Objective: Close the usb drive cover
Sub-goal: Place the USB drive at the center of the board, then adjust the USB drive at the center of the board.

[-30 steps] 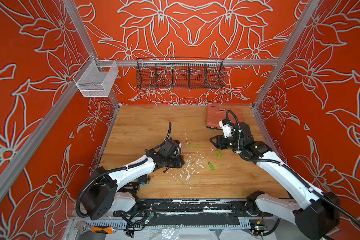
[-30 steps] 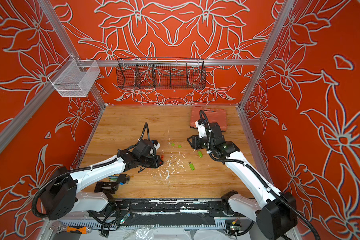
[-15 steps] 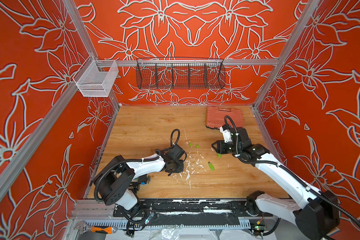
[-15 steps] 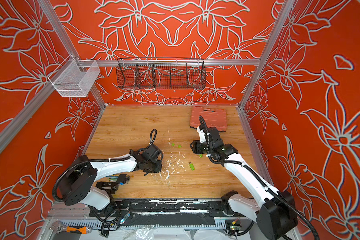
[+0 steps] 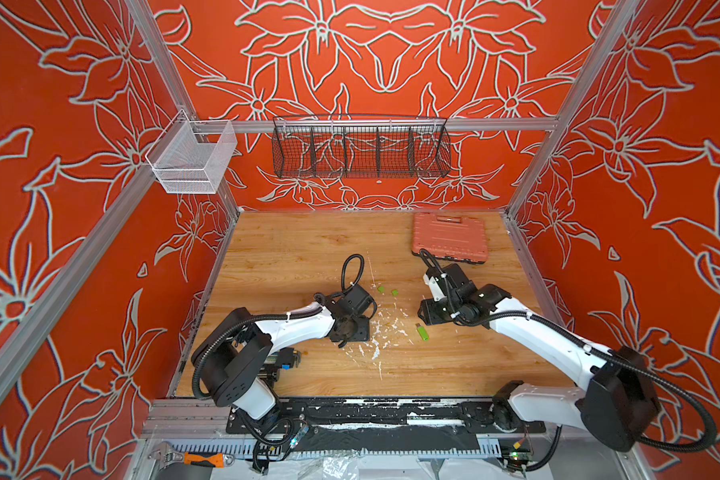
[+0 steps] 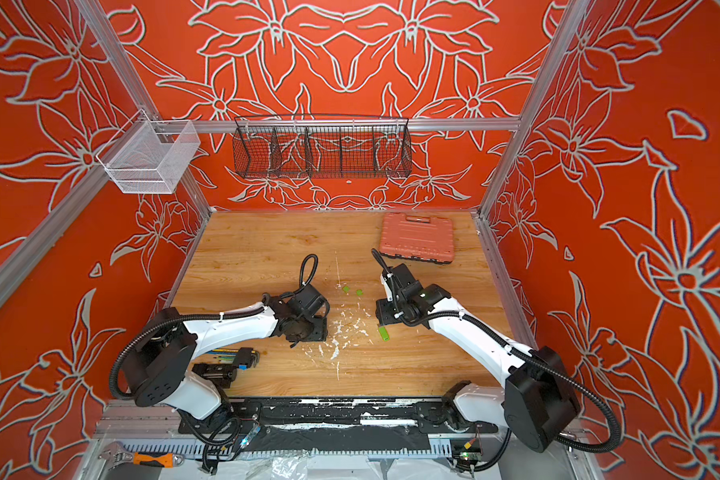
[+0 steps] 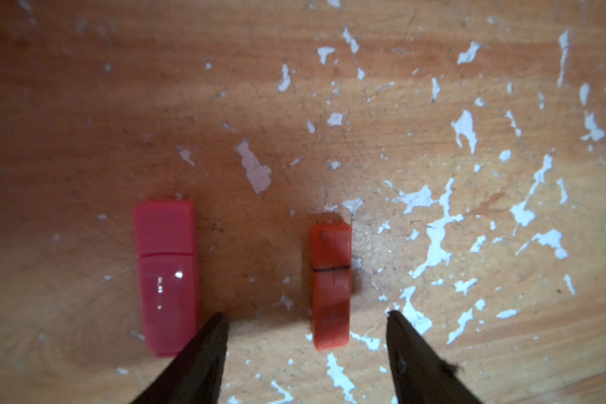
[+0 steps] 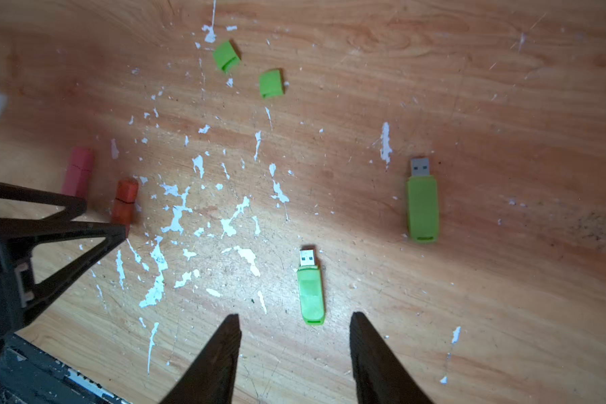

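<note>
**Two drives covered, two green ones bare**

Left of the counter's [image 5: 292, 249] middle, the left arm [image 5: 292, 328] reached low over the wood, and its wrist hid what lay beneath it in both top views. The left wrist view showed two drives there. A pink usb drive [image 7: 167, 276] and an orange usb drive [image 7: 330, 283] lay parallel, near each other but apart. Each had its cover on, with a thin seam where cover met body. The left jaws stood wide open and held nothing. The orange drive's near end lay between the two tips and touched neither, while the pink drive lay outside them. The orange drive's seam looked dark, so its cover was perhaps not pressed fully home; the picture was too soft to be sure.

Flaked white paint [image 8: 177, 213] marked the counter's middle. Beyond it, toward the far edge, a green cover [image 8: 226, 56] and a second green cover [image 8: 270, 83] lay loose, close together but not touching.

Right of the paint lay a green usb drive [image 8: 311, 293] with its metal plug bare. Its tail end sat between the tips of the right jaws, which were open and gripped nothing. A second green usb drive [image 8: 422, 210], also uncovered, lay apart from it, nearer the far and right edges. In the top views it was hidden beneath the right arm [image 5: 537, 336]. A red tool case [image 5: 449, 237] lay in the far right corner.
</note>
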You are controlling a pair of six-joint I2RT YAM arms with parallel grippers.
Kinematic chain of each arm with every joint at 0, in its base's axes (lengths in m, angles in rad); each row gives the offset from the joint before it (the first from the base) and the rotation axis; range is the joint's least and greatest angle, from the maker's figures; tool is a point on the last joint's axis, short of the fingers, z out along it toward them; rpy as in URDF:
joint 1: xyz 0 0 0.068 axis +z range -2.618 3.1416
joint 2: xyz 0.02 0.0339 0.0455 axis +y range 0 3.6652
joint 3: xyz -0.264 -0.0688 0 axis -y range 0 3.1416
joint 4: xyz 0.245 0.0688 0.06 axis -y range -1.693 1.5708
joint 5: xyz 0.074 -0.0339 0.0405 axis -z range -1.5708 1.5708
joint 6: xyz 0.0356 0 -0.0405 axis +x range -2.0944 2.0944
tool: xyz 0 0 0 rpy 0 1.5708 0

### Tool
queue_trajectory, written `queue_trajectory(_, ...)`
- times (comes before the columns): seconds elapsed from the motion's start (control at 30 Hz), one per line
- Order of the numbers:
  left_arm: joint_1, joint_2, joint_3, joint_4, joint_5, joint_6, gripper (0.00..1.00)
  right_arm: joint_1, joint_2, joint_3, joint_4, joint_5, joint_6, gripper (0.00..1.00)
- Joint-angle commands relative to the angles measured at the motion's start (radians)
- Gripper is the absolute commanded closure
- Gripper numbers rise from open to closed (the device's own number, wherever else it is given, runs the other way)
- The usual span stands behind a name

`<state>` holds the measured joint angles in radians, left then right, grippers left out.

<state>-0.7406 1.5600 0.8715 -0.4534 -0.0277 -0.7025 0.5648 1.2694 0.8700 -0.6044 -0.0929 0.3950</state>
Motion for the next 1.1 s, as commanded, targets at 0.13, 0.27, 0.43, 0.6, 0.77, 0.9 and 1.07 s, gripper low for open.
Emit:
queue_trajectory(0.13, 0.003, -0.162, 0.147, -0.064, -0.115, 0.094, 0.19, 0.039, 0.145, 0.017, -0.046, 0.027, 0.041, 0.47)
queue_trajectory(0.27, 0.008, -0.245, 0.162, -0.067, -0.112, 0.139, 0.17, 0.046, 0.219, 0.03, -0.035, 0.02, 0.031, 0.46)
queue_trajectory(0.43, 0.01, -0.304, 0.117, -0.079, -0.112, 0.133, 0.17, 0.066, 0.296, 0.049, -0.048, 0.026, 0.029, 0.46)
queue_trajectory(0.6, 0.015, -0.328, 0.068, -0.073, -0.101, 0.107, 0.17, 0.114, 0.338, 0.05, -0.02, -0.03, 0.071, 0.47)
queue_trajectory(0.77, 0.015, -0.295, 0.065, -0.06, -0.072, 0.115, 0.18, 0.125, 0.309, 0.032, 0.052, -0.158, 0.136, 0.48)
queue_trajectory(0.9, 0.006, -0.211, 0.087, 0.002, 0.039, 0.134, 0.25, 0.073, 0.179, 0.053, -0.037, -0.041, 0.14, 0.46)
queue_trajectory(1.07, -0.088, 0.007, 0.216, 0.087, 0.149, 0.276, 0.25, -0.097, -0.05, 0.022, -0.106, 0.052, 0.118, 0.46)
